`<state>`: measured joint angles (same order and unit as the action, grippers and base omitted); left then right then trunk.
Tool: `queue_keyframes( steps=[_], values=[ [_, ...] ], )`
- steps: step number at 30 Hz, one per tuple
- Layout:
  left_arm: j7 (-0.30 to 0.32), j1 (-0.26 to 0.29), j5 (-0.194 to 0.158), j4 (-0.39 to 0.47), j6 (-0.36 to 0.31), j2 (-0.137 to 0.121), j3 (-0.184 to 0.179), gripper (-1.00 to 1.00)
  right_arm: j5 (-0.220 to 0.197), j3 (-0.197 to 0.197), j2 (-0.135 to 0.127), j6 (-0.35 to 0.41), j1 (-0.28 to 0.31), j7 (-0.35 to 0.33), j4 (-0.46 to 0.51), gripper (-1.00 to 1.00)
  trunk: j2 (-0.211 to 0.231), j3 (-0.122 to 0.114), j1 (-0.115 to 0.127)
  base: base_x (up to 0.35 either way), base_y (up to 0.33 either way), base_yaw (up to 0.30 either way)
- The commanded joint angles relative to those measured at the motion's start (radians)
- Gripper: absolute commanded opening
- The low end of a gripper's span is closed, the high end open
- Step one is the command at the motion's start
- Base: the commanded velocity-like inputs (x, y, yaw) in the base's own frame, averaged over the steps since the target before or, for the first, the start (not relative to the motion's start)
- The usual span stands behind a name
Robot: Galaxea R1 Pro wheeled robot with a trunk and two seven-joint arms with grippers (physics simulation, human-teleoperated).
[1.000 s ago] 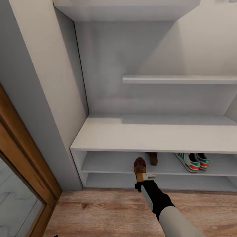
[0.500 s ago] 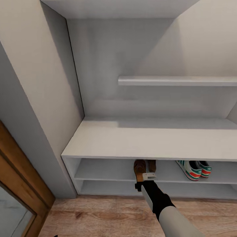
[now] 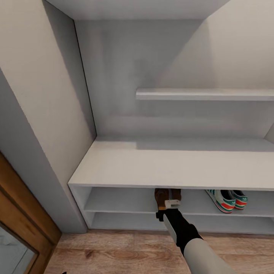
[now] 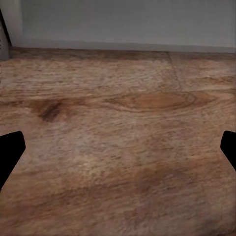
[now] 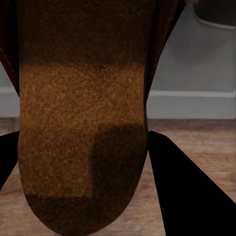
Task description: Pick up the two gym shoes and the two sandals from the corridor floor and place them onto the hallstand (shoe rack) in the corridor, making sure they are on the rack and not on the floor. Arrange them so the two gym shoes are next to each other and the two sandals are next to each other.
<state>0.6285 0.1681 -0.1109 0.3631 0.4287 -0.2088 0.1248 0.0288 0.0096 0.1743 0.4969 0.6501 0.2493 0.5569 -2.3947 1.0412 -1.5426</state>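
Observation:
In the head view my right gripper [image 3: 168, 204] is shut on a brown sandal [image 3: 161, 196] and holds it at the mouth of the upper shelf level of the white hallstand [image 3: 152, 163]. The sandal's toe is hidden under the top board. A second brown shape just right of it is too hidden to name. The two gym shoes [image 3: 227, 199] sit side by side on the same level, further right. The right wrist view has the sandal's tan sole [image 5: 83, 137] between my fingers [image 5: 184, 191]. My left gripper [image 4: 118, 150] hangs open over the corridor floor [image 4: 123, 103].
A thin floating wall shelf [image 3: 205, 94] hangs above the hallstand. A grey wall [image 3: 34, 114] and a wooden door frame [image 3: 23, 217] close off the left side. The lower shelf level [image 3: 125, 220] holds nothing that I can see.
The whole view has shifted, so the camera moved closer to the rack. The held sandal now reaches further in under the top board, hiding more of it.

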Motion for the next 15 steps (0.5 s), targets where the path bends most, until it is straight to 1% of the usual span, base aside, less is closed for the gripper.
queue_keyframes(
  steps=[1, 6, 11, 15],
  values=[
    [0.010, 0.001, -0.007, -0.001, -0.002, 0.000, 0.003, 1.00, 0.000, 0.001, 0.000, 0.006, 0.000, 0.004, 0.001, -1.00, 0.000, 0.001, 0.000, 0.029, 0.000, 0.000],
    [0.010, 0.001, -0.006, -0.001, -0.003, 0.000, 0.003, 1.00, 0.000, 0.001, 0.000, 0.006, 0.000, 0.002, 0.001, -1.00, 0.000, 0.001, 0.000, 0.031, 0.000, 0.000],
    [0.010, 0.001, -0.006, -0.001, -0.002, 0.000, 0.004, 1.00, 0.000, 0.001, 0.000, 0.006, 0.000, 0.002, 0.001, -1.00, 0.000, 0.001, 0.000, 0.224, 0.000, 0.000],
    [0.010, 0.001, -0.006, -0.001, -0.002, 0.000, 0.004, 1.00, 0.000, 0.001, 0.000, 0.006, 0.000, 0.002, 0.001, -1.00, 0.000, 0.001, 0.000, 0.087, 0.000, 0.000]
  ],
)
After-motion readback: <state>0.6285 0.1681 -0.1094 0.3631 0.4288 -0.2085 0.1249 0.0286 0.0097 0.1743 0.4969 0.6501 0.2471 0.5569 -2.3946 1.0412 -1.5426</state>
